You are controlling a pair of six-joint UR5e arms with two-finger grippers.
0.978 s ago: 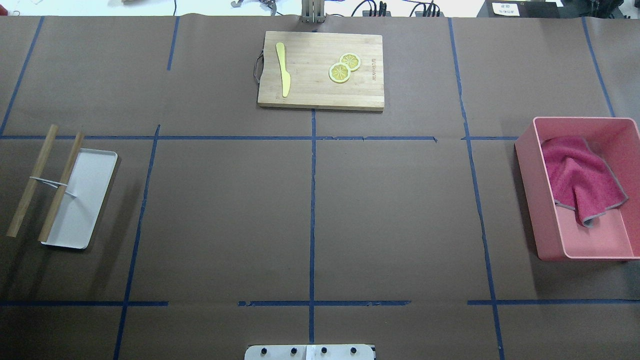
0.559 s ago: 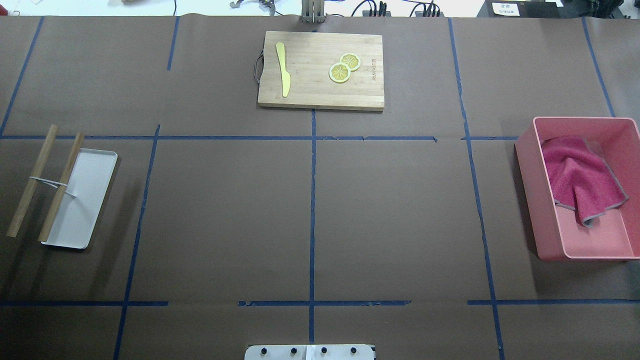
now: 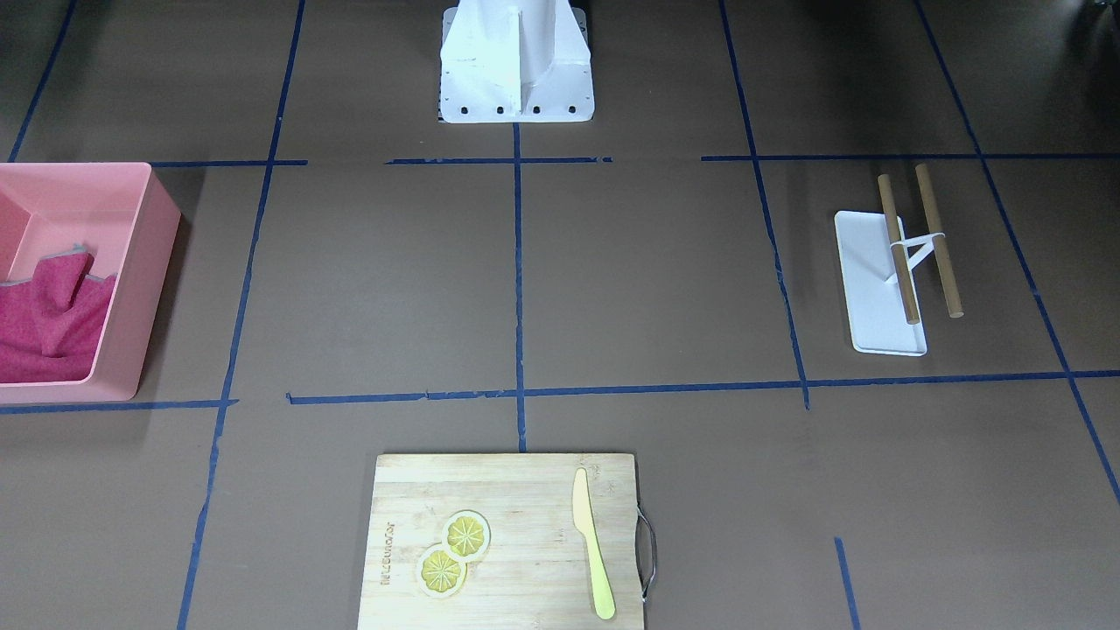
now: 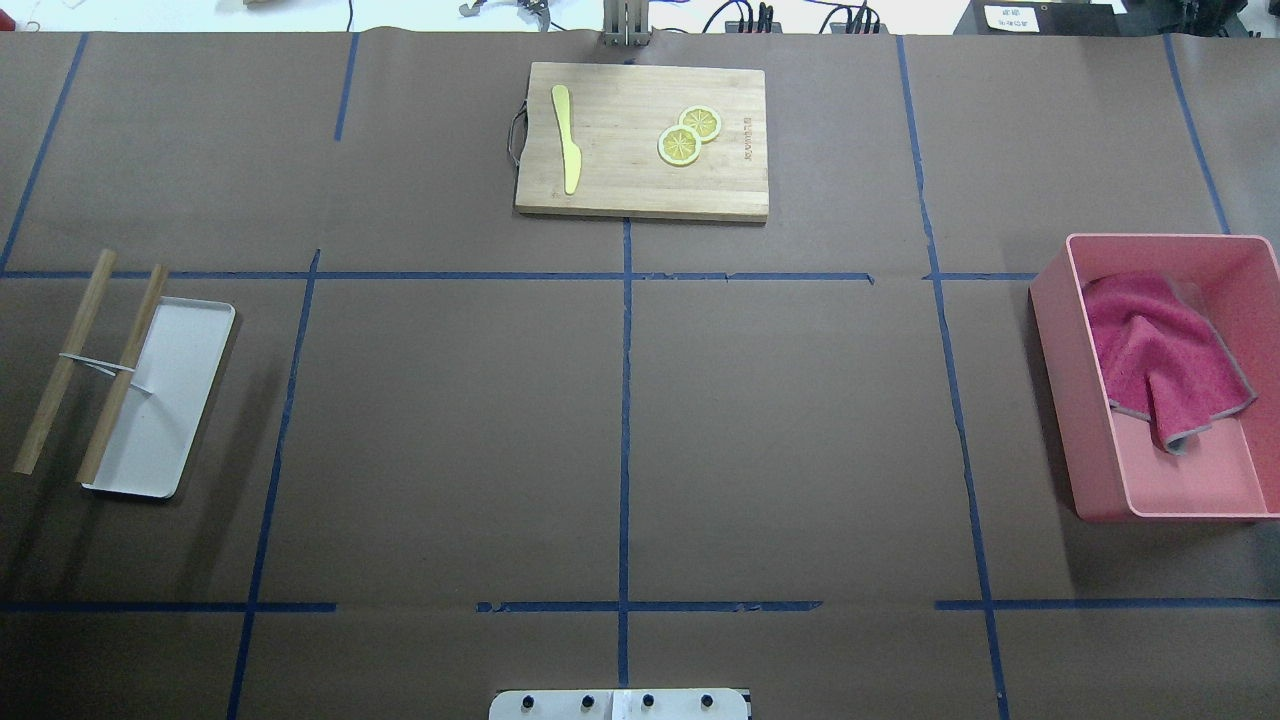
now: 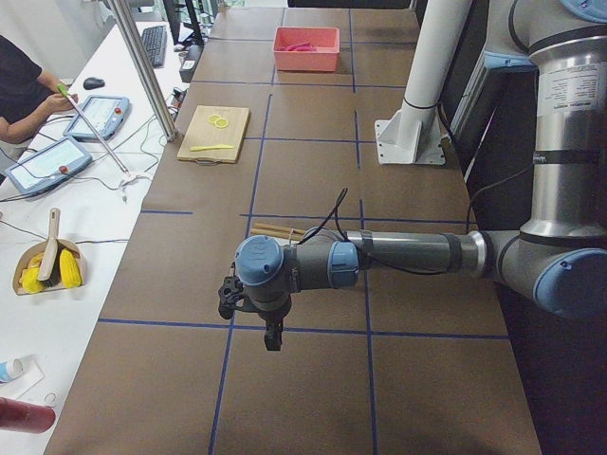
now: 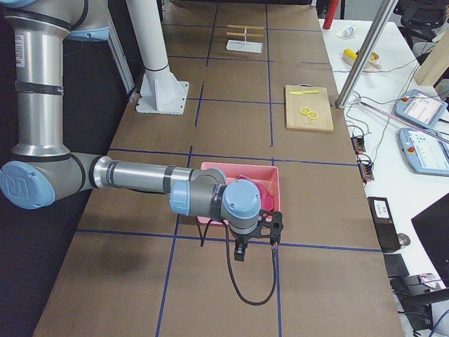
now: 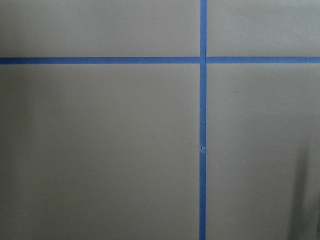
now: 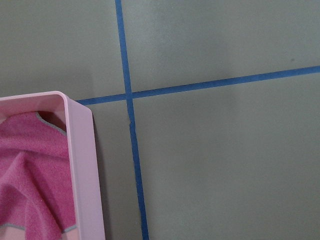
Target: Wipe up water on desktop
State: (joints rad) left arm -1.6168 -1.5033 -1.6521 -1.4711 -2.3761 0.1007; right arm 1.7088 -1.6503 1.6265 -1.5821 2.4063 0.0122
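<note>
The desktop (image 4: 450, 430) is dark brown with blue tape lines; I see no water on it in any view. A pink cloth (image 4: 1160, 350) lies crumpled in a pink bin (image 4: 1060, 400) at the right edge, and both show in the right wrist view, cloth (image 8: 30, 175) and bin (image 8: 82, 165). My left gripper (image 5: 271, 334) hangs above bare desktop in the table's left part. My right gripper (image 6: 242, 249) hangs just beyond the pink bin (image 6: 238, 168). Both show only in side views, so I cannot tell whether they are open or shut.
A bamboo cutting board (image 4: 640, 190) with a yellow knife (image 4: 567, 135) and two lemon slices (image 4: 688, 136) lies at the far middle. A white tray (image 4: 170, 400) with two wooden rods (image 4: 95, 365) sits at the left. The robot base (image 3: 516, 61) stands at the near edge.
</note>
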